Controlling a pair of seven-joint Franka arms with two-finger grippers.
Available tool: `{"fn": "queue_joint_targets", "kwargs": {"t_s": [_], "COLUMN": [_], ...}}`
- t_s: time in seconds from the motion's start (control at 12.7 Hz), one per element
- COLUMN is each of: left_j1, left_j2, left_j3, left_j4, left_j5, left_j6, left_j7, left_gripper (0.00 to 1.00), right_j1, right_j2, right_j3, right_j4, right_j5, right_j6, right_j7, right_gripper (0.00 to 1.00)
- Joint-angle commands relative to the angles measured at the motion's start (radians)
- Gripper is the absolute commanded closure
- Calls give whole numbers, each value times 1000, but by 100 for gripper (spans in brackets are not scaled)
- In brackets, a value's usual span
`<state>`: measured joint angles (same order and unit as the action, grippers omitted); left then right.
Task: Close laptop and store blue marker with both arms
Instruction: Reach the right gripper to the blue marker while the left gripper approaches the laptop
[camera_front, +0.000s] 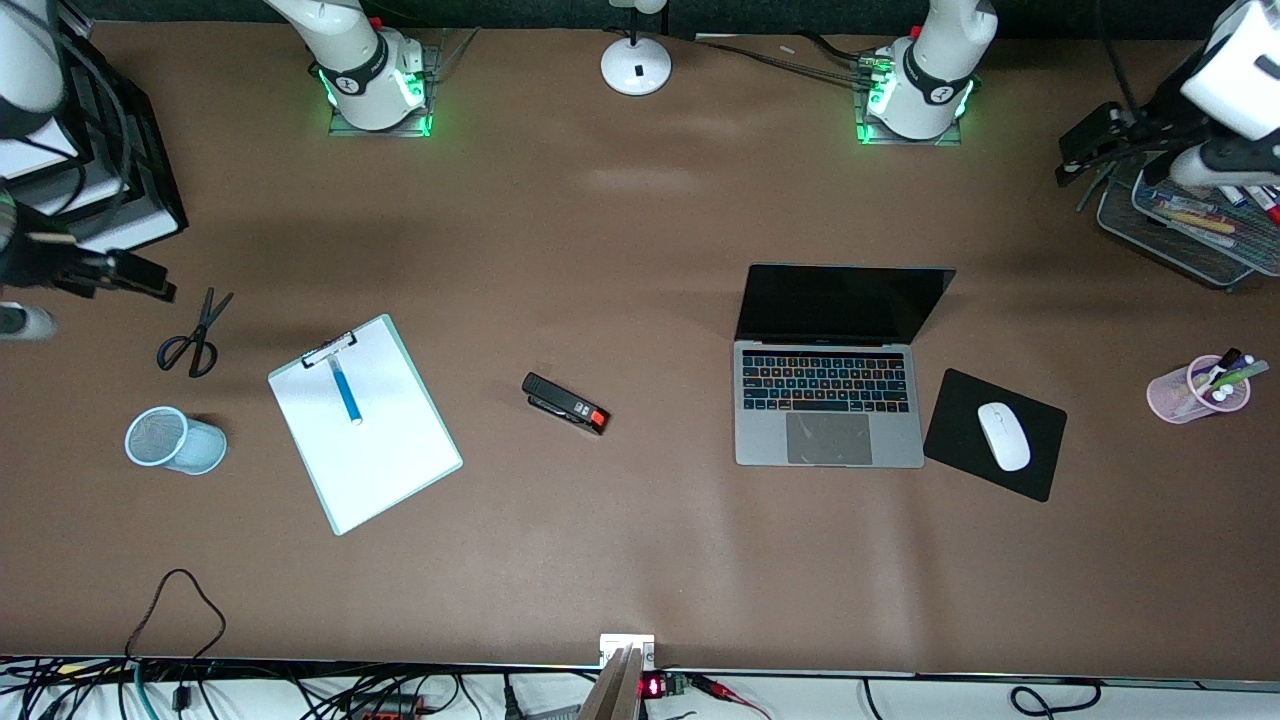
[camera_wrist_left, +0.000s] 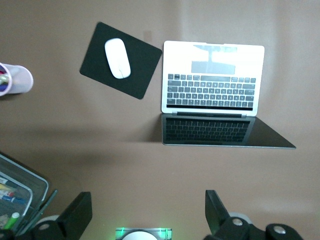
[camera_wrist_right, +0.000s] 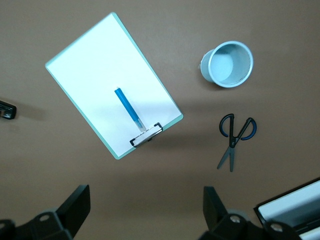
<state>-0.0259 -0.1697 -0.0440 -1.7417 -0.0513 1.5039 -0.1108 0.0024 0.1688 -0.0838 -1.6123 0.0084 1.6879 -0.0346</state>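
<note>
white arms raised at table ends, left end effector (camera_wrist_left: 145, 220) and right end effector (camera_wrist_right: 145, 217) spread apart.

one laptop (camera_front: 828, 400), lid up. one blue marker (camera_front: 345, 391), lying on one clipboard (camera_front: 364, 423). one pair of scissors (camera_front: 193, 338). one pale blue mesh cup (camera_front: 172, 440). one stapler (camera_front: 565, 403), black with a red end. one black mouse pad (camera_front: 1040, 440) carrying one white mouse (camera_front: 1003, 436). one pink cup (camera_front: 1185, 392) with several pens, count unclear. one mesh tray (camera_front: 1180, 238) of mixed markers, too jumbled to count. one white round lamp base (camera_front: 636, 65). two arm bases glowing green.
</note>
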Motion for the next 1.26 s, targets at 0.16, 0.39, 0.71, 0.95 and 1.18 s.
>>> {"fn": "queue_joint_targets", "kwargs": {"t_s": [0.16, 0.39, 0.71, 0.95, 1.18], "left_j1": [1, 1, 3, 14, 12], "left_j2": [-2, -2, -8, -11, -8], "left_j3": [-88, -157, -212, -275, -281], "left_j4": [-142, -228, -359, -452, -515], "left_j5": [-39, -39, -39, -35, -33], "left_j6": [122, 168, 269, 367, 432], "left_j7": [-87, -161, -161, -165, -165], "left_gripper": [0, 0, 0, 0, 0], "right_j1": [45, 62, 84, 91, 120], "right_j2": [122, 210, 329, 399, 440], "right_j3": [7, 7, 7, 7, 7], "right_j4": [12, 12, 6, 2, -11], "right_j5": [-2, 1, 1, 2, 1], "right_j6": [119, 182, 286, 380, 444], "right_j7": [-11, -45, -74, -247, -324], "right_gripper": [0, 0, 0, 0, 0]}}
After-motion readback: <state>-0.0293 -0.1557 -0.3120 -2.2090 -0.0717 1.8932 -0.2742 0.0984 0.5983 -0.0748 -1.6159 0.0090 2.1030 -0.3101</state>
